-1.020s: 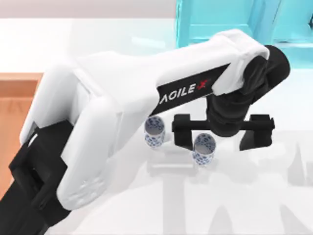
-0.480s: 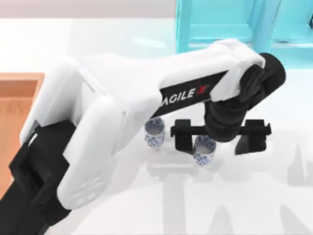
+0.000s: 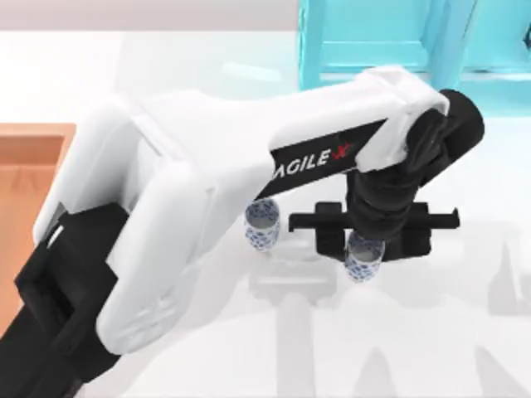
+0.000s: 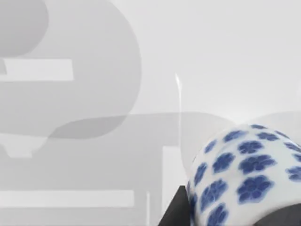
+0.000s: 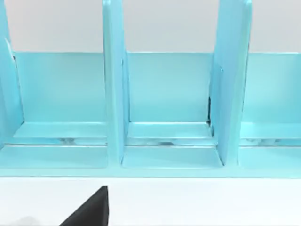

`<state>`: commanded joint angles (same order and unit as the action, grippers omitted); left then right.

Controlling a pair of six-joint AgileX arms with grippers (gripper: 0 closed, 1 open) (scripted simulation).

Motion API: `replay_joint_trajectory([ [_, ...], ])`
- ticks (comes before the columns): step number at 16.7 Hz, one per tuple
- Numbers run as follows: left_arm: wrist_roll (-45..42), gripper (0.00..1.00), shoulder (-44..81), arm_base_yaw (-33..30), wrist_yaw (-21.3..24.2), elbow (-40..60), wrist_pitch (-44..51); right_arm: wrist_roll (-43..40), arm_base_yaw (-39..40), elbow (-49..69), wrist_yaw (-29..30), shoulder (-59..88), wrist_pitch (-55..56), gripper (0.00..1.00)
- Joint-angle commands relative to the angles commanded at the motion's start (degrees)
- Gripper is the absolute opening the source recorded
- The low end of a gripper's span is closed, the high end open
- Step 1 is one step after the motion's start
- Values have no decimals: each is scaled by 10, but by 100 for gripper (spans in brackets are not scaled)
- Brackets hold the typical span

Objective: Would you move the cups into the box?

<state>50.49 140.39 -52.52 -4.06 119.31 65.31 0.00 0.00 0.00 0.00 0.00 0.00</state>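
Observation:
Two white cups with blue flowers stand mid-table. The left cup point(image 3: 262, 224) stands free beside my left arm's forearm. My left gripper point(image 3: 370, 242) reaches down from above around the right cup point(image 3: 363, 259), its black fingers point(image 3: 330, 239) drawn in against the cup's sides, shut on it. In the left wrist view that cup point(image 4: 244, 174) looms close, with a dark finger point(image 4: 175, 214) at its side. The wooden box point(image 3: 29, 145) lies at the table's left edge, partly hidden under my left arm. My right gripper point(image 5: 89, 209) is parked facing the turquoise shelf.
A turquoise shelf-like frame point(image 3: 373, 37) stands at the back right of the table; the right wrist view shows its compartments point(image 5: 164, 94). White tabletop point(image 3: 465, 315) lies open in front of and to the right of the cups.
My left gripper's fingers have drawn in from a wide spread onto the right cup. That cup has shifted a little to the right. The left cup has stayed put.

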Motion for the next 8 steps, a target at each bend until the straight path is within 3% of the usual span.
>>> replay_joint_trajectory([
  [2,0,2,0,0,0,0,0,0,0,0,0,0,0,100],
  [8,0,0,0,0,0,0,0,0,0,0,0,0,0,100],
])
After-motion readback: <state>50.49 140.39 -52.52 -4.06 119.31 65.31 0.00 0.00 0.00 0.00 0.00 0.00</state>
